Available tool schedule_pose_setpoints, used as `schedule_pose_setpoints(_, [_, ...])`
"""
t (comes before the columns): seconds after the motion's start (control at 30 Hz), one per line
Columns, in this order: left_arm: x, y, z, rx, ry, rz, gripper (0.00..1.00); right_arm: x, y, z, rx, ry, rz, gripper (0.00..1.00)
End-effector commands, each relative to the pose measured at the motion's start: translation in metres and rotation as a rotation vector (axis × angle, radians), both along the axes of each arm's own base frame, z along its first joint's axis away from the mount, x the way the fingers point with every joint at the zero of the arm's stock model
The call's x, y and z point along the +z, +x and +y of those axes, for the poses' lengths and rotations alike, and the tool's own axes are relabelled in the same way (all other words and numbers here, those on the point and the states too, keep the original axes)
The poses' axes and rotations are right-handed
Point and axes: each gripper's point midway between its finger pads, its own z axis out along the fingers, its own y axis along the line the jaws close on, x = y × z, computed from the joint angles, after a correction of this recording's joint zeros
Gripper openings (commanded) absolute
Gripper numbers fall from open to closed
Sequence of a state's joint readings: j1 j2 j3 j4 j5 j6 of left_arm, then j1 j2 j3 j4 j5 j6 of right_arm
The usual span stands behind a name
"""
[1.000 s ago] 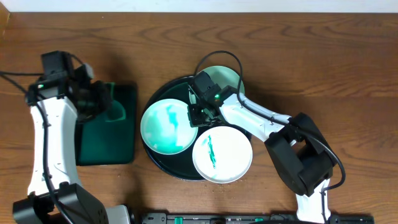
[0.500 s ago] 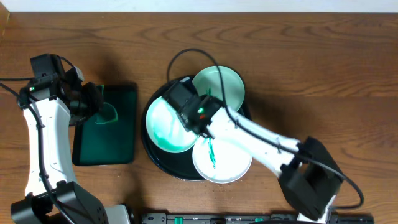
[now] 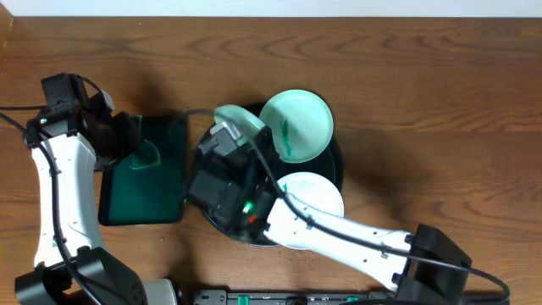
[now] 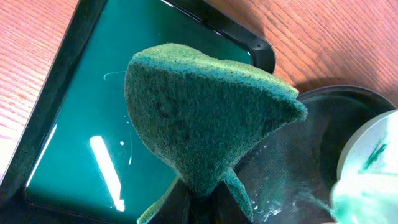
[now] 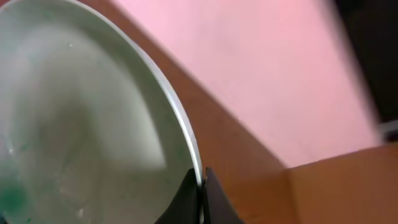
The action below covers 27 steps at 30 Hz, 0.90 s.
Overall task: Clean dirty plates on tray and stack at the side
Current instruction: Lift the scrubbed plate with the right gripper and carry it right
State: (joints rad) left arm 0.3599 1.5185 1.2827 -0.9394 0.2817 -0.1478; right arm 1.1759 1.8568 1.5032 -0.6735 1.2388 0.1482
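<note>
**A:** What is the right gripper (image 5: 200, 186) holding?

**B:** Its fingers are pinched tight on the rim of a small round pale-mint plate (image 5: 81, 124). The plate is tilted on edge above the left part of the large round black tray (image 3: 337, 161).

**A:** And the left gripper (image 4: 202, 194)?

**B:** It is clamped on a folded green scouring sponge (image 4: 199, 118), over the dark green rectangular tray (image 4: 81, 137).

**A:** Where are the other plates?

**B:** Both are on the black tray. A green-smeared mint plate (image 3: 296, 125) sits at the far side, and a white plate (image 3: 315, 195) sits nearer, partly under the right arm.

**A:** What has changed since a second ago?

**B:** The held plate lay flat on the tray's left side then, and now it is raised. The left arm has barely shifted.
</note>
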Motion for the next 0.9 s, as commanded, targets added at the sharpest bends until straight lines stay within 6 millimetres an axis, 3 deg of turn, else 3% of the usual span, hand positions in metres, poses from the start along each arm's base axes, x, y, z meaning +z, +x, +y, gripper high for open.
schedule_pose_setpoints(0.0, [0.006,0.002,0.004,-0.012,0.019,-0.015,0.08,0.049,-0.004,-0.012,-0.069,-0.049,-0.159,0.01])
schedule_pose_setpoints(0.2, [0.006,0.002,0.003,-0.012,0.019,-0.014,0.08,0.023,0.005,0.000,0.022,0.025,-0.007,0.01])
schedule_pose_setpoints(0.33, [0.005,0.001,0.003,-0.012,0.018,-0.012,0.08,0.019,0.012,-0.003,0.058,0.176,0.098,0.01])
schedule_pose_setpoints(0.47, [0.005,0.001,0.003,-0.012,0.017,-0.011,0.08,0.037,0.015,0.000,0.191,0.487,0.291,0.01])
schedule_pose_setpoints(0.53, [0.004,0.001,0.002,-0.014,0.013,-0.009,0.07,0.052,0.022,-0.012,0.227,0.642,0.365,0.01])
schedule_pose_setpoints(0.67, [0.004,-0.002,0.001,-0.014,0.009,0.002,0.07,0.073,0.041,-0.071,0.171,0.886,0.456,0.01])
schedule_pose_setpoints(0.87, [0.003,-0.002,0.001,-0.014,0.008,0.004,0.08,0.069,0.058,-0.212,-0.172,1.068,0.466,0.01])
